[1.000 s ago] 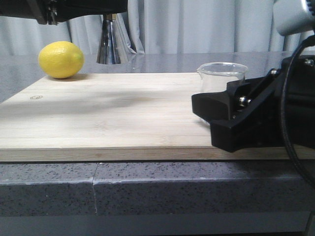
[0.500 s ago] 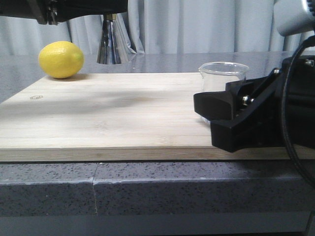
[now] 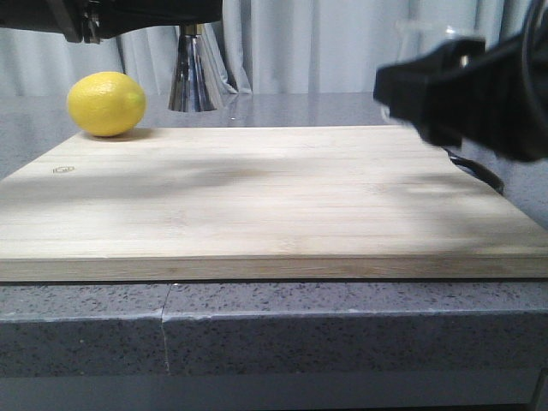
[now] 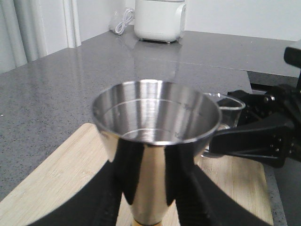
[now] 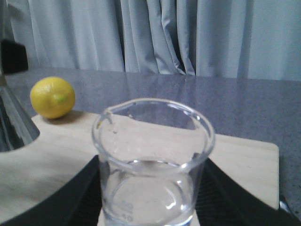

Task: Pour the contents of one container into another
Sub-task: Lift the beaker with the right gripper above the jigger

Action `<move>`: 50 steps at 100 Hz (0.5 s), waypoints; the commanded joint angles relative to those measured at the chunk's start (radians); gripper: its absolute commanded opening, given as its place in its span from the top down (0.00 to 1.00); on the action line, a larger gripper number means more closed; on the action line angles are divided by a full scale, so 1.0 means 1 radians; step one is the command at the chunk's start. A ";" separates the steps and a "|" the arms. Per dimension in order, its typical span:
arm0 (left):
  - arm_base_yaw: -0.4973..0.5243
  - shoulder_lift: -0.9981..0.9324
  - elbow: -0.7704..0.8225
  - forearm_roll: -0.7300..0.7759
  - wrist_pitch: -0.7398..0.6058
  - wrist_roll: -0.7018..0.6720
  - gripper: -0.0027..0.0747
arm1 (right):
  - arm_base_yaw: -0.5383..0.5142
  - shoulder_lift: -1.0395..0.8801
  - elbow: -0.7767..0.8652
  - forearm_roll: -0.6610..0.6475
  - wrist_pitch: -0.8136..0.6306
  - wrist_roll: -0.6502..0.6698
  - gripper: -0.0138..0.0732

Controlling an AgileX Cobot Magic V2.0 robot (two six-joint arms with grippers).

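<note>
The clear glass beaker (image 5: 153, 160) holds a little clear liquid and stays upright, with my right gripper (image 5: 151, 202) shut on its lower wall. In the front view that gripper (image 3: 411, 86) hangs high at the right, well above the wooden board (image 3: 257, 197), and the beaker's rim (image 3: 428, 32) shows faintly over it. The steel jigger (image 4: 157, 136) stands upright with its wide mouth up, and my left gripper (image 4: 157, 200) is shut on its waist. At the back left of the front view the jigger's lower cone (image 3: 195, 77) shows below the left arm. The beaker (image 4: 228, 106) sits beyond the jigger's rim.
A yellow lemon (image 3: 106, 104) lies on the board's far left corner, also seen as the lemon (image 5: 52, 97) from the right wrist. Grey stone counter (image 3: 342, 330) surrounds the board. A white appliance (image 4: 160, 21) stands far back on the counter. Curtains hang behind.
My right gripper has lifted the beaker off the board, rising sharply and shifting a little right. The left arm, jigger and lemon have not moved.
</note>
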State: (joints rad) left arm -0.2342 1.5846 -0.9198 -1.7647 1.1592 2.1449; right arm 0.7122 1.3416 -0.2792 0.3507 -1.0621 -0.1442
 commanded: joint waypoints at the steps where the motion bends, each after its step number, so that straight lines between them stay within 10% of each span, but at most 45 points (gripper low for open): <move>1: -0.008 -0.044 -0.031 -0.099 0.086 -0.008 0.67 | -0.015 -0.073 -0.068 -0.007 0.022 -0.002 0.47; 50: -0.008 -0.044 -0.031 -0.099 0.086 -0.008 0.67 | -0.089 -0.167 -0.563 -0.025 0.867 -0.204 0.47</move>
State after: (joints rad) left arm -0.2342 1.5846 -0.9198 -1.7647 1.1592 2.1449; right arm 0.6335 1.1931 -0.7195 0.3517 -0.2762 -0.2984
